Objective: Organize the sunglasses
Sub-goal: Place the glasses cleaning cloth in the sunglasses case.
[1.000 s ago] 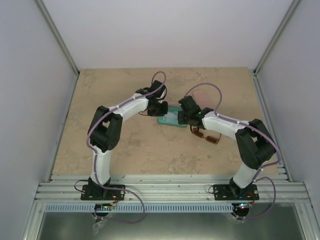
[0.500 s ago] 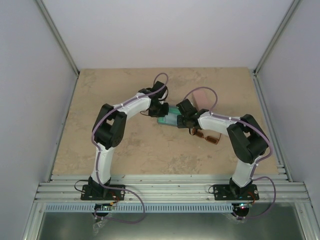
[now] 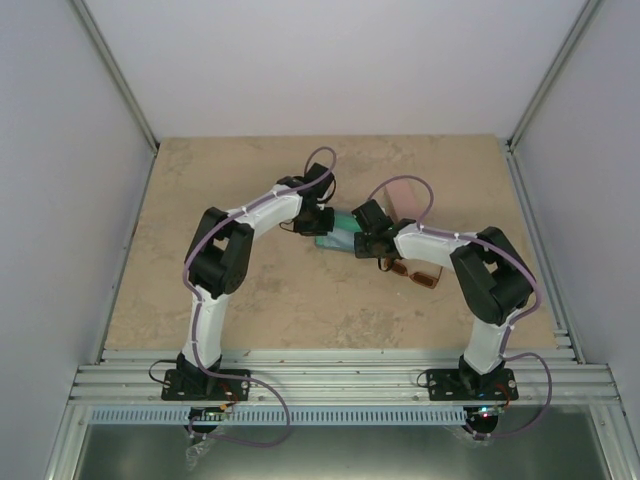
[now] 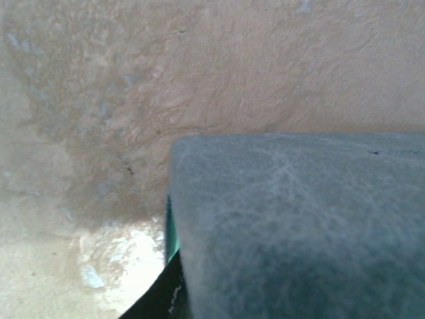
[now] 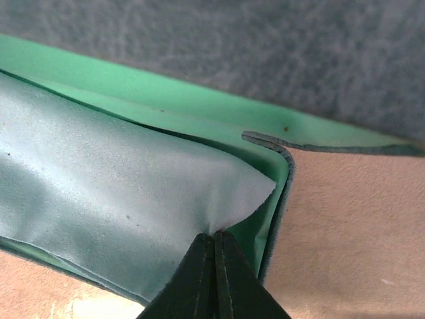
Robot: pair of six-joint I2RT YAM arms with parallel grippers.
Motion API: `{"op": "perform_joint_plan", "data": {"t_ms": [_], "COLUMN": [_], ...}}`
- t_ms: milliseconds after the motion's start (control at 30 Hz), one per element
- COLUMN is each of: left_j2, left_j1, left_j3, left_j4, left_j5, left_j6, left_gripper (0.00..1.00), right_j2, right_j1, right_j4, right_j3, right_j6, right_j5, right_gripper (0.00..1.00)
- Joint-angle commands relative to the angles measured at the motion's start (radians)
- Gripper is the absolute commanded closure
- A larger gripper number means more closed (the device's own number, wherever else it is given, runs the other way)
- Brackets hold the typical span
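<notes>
The right gripper (image 5: 214,247) pinches its fingers tight on a corner of the light blue cloth (image 5: 119,193), which lies inside the open green-lined case (image 5: 199,100). The left gripper (image 3: 322,219) sits at the case's 10 o'clock end; its spread cannot be told. The amber sunglasses (image 3: 416,273) lie on the table (image 3: 300,300) at 4 o'clock from the right gripper, long axis running 10 to 4 o'clock. They are unmoved since a second ago, while both arms have drawn in toward the case.

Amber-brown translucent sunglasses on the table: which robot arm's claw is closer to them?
Right. The right gripper sits just left of the amber-brown translucent sunglasses, at the open blue-green case. The left gripper is on that case's other side, farther away.
</notes>
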Motion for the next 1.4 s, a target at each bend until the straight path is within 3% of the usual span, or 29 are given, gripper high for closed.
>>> {"op": "perform_joint_plan", "data": {"t_ms": [0, 233, 333, 500, 733, 1100, 1367], "left_j2": [-0.009, -0.074, -0.090, -0.094, -0.036, 0.011, -0.026], "left_j1": [0.003, 0.003, 0.004, 0.004, 0.003, 0.002, 0.002], "left_j3": [0.029, -0.011, -0.038, -0.095, -0.110, -0.086, -0.073], "left_j4": [-0.047, -0.030, 0.025, 0.152, 0.193, 0.067, 0.004], "left_j5": [-0.055, -0.034, 0.041, 0.196, 0.261, 0.081, -0.037], "left_j6": [-0.003, -0.015, -0.018, -0.052, -0.082, -0.080, -0.080], "left_gripper": [0.81, 0.80, 0.82, 0.93, 0.93, 0.83, 0.80], "right_j2": [0.009, -0.061, -0.075, -0.048, 0.030, 0.088, 0.101], "right_j1": [-0.003, -0.003, -0.001, -0.001, -0.004, -0.007, -0.012], "right_j4": [-0.025, -0.033, -0.029, 0.020, 0.059, 0.054, -0.028], "right_j3": [0.034, 0.039, 0.040, 0.045, 0.058, 0.067, 0.095], "right_j6": [-0.011, -0.028, -0.042, -0.068, -0.071, -0.075, -0.070], "right_j5": [0.033, 0.046, 0.049, -0.018, -0.085, -0.084, 0.028], "right_gripper": [0.93, 0.76, 0.73, 0.86, 0.92, 0.92, 0.88]}}
